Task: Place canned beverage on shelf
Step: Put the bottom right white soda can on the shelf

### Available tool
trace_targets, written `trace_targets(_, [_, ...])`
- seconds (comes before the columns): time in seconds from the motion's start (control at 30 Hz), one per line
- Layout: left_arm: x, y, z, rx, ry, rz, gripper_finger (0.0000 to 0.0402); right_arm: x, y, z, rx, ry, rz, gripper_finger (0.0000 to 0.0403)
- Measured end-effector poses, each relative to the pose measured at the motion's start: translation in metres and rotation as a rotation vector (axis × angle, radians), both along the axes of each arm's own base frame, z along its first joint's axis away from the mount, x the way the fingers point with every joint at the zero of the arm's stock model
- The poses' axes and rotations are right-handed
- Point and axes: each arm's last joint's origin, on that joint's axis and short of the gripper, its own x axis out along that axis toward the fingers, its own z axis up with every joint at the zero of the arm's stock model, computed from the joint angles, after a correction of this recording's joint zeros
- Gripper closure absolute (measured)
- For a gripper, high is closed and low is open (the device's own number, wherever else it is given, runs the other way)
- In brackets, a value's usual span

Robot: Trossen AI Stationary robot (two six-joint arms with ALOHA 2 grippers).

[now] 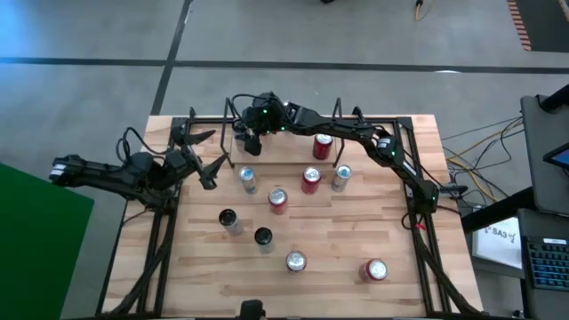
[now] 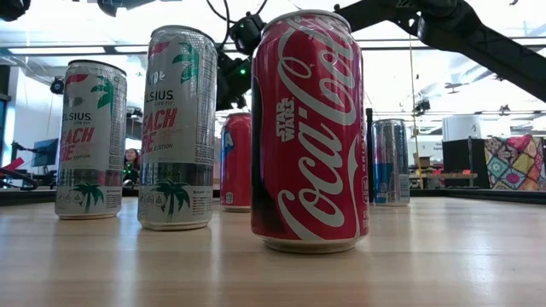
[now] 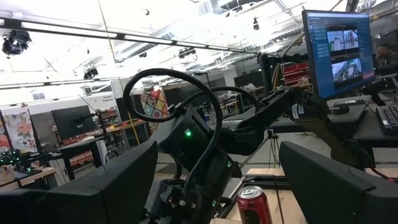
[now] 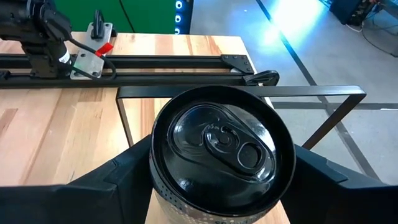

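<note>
A silver can with a black top (image 4: 217, 140) stands upright between the fingers of my right gripper (image 1: 249, 138). The gripper is at the left end of the shelf (image 1: 284, 151), a narrow wooden board with black loop ends along the table's far edge. One upright loop end (image 4: 249, 92) shows just beyond the can. A red can (image 1: 323, 146) stands farther right on the shelf. My left gripper (image 1: 206, 158) waits open and holds nothing, at the table's left edge. My right gripper has the can's upper wall (image 4: 157, 171) between its two fingers, one on each side, with no gap showing. The fingers come slanting slightly down from the table's right side. The can is upright. Its own body hides its bottom, so whether it rests on the shelf floor does not show.
Several cans stand loose on the table, among them a red one (image 1: 310, 180), a silver one (image 1: 248, 178), a dark one (image 1: 263, 237) and a near red one (image 1: 375, 269). Larger black frames (image 1: 425, 240) run along both table sides.
</note>
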Motion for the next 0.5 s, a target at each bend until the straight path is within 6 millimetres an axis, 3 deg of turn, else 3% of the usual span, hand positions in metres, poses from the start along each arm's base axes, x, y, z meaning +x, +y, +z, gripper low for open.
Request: trace_targets(0.5, [0.0002, 0.0000, -0.0007, -0.004, 0.005, -0.001, 0.0079, -0.0003, 0.0001, -0.0057, 0.005, 0.016, 0.001, 0.0133])
